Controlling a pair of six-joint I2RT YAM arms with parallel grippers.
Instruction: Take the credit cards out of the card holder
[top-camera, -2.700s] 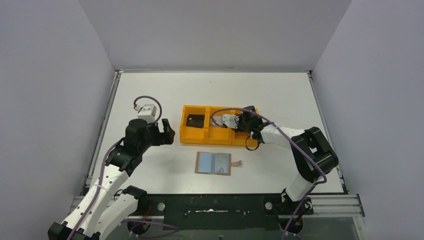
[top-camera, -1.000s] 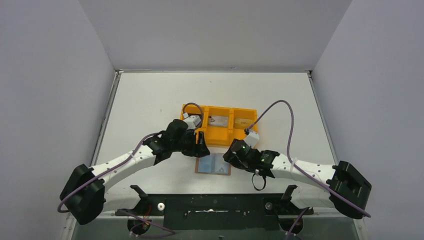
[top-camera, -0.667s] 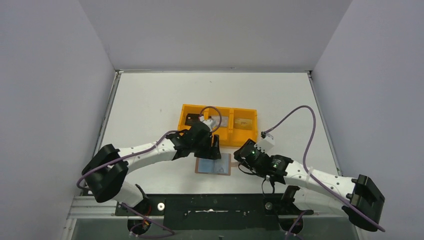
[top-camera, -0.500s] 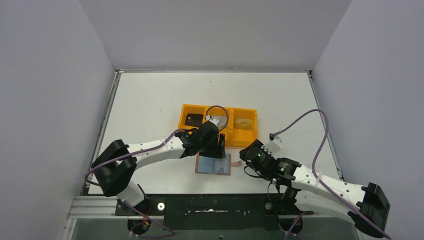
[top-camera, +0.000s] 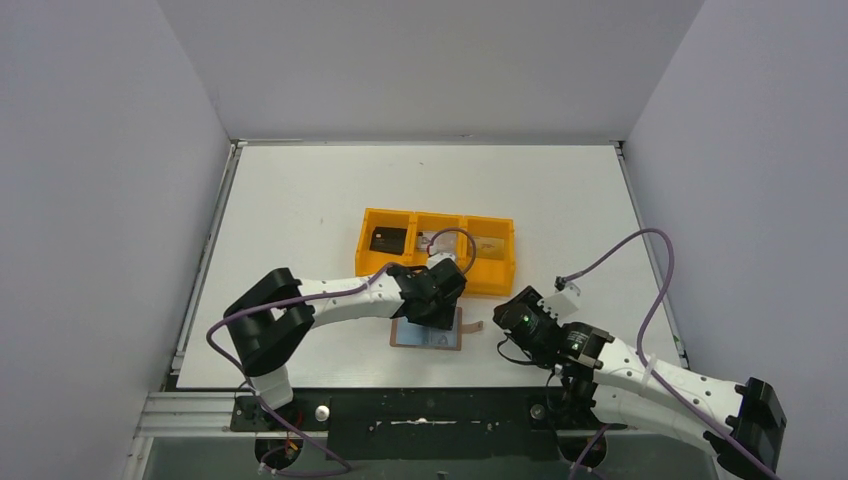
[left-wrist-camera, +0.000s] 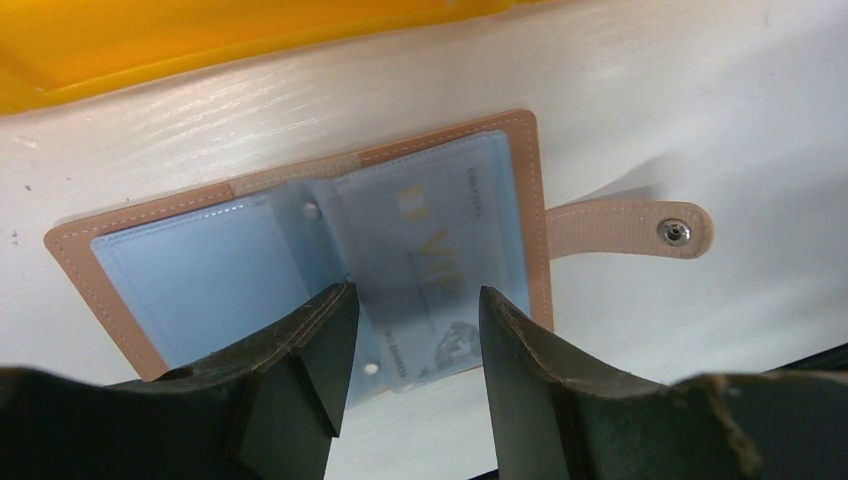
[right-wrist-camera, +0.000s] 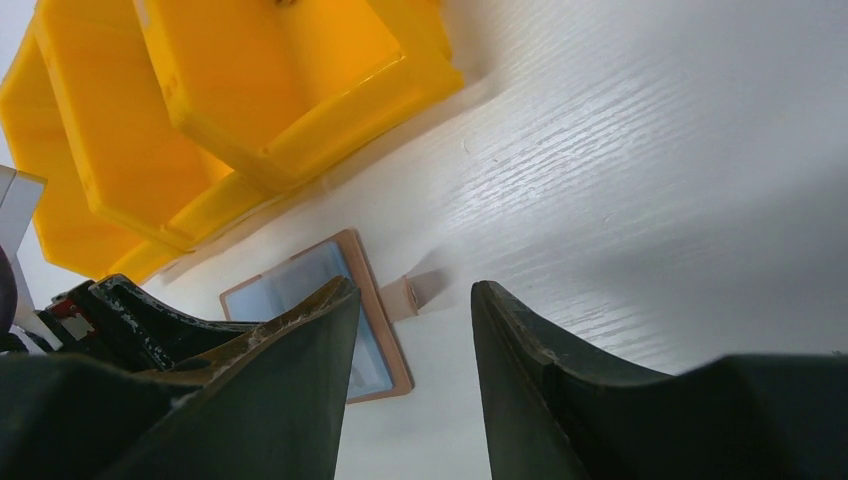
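**Top view:** L arm lies low, stretched from its base rightward across the table (top-camera: 300, 200). L gripper (top-camera: 432, 312) points down over the card holder (top-camera: 415, 336). R arm is also low, reaching in from lower right. R gripper (top-camera: 503, 325) is near the holder's snap tab (top-camera: 476, 326), not touching it. Holder lies open on the table, just in front of the orange tray (top-camera: 492, 280).

Tray, 3 compartments:
- left: black card (top-camera: 388, 240)
- mid: greyish card (top-camera: 430, 241), partly behind the L arm's cable (top-camera: 473, 248)
- right: gold-tan card (top-camera: 490, 244)

**L wrist:** jaws apart, nothing pinched. Fingers (left-wrist-camera: 320, 345) straddle the near edge of a clear sleeve on the holder's tab-side panel. In the sleeve is a pale card w/ gold lettering (left-wrist-camera: 430, 240). Other panel is grey-blue. Can't tell if the fingertips touch the sleeve.

**R wrist:** jaws apart, nothing between them, hovering above the table. Holder + tab lie beyond the fingertips. Tray's outer walls show upper left, and the L gripper is a dark shape at lower left.
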